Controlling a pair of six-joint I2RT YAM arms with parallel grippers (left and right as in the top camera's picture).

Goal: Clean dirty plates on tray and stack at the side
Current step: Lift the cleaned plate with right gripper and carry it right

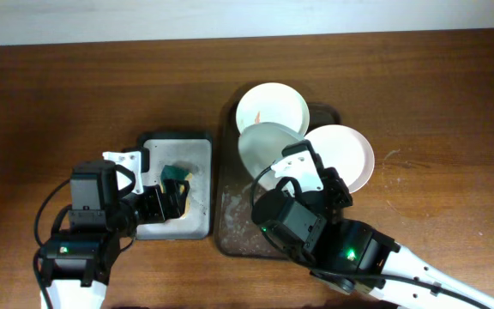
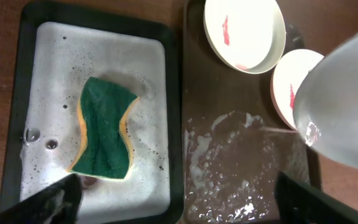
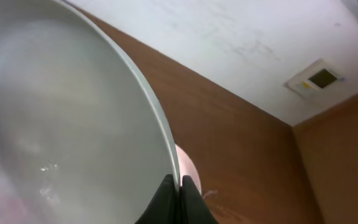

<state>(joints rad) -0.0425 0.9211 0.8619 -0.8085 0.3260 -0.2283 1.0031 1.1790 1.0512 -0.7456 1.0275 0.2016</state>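
My right gripper (image 3: 178, 188) is shut on the rim of the pale mint plate (image 3: 73, 124) and holds it tilted above the dark brown tray (image 1: 230, 233). The overhead view shows this plate (image 1: 266, 146) and the right gripper (image 1: 292, 163). The plate is wet, and it also shows in the left wrist view (image 2: 347, 106). The white plate (image 1: 272, 107) and the pale pink plate (image 1: 350, 154) lie at the tray's far end, each with a red smear, also seen in the left wrist view: white (image 2: 244, 31), pink (image 2: 288, 84). My left gripper (image 2: 182, 202) is open and empty over the smaller grey-white tray.
A smaller grey-white tray (image 2: 55, 74) of soapy water holds a green-yellow sponge (image 2: 104, 127), left of the brown tray (image 2: 229, 124). Foam and water lie on the brown tray's floor. Bare wooden table (image 1: 444, 94) surrounds both trays.
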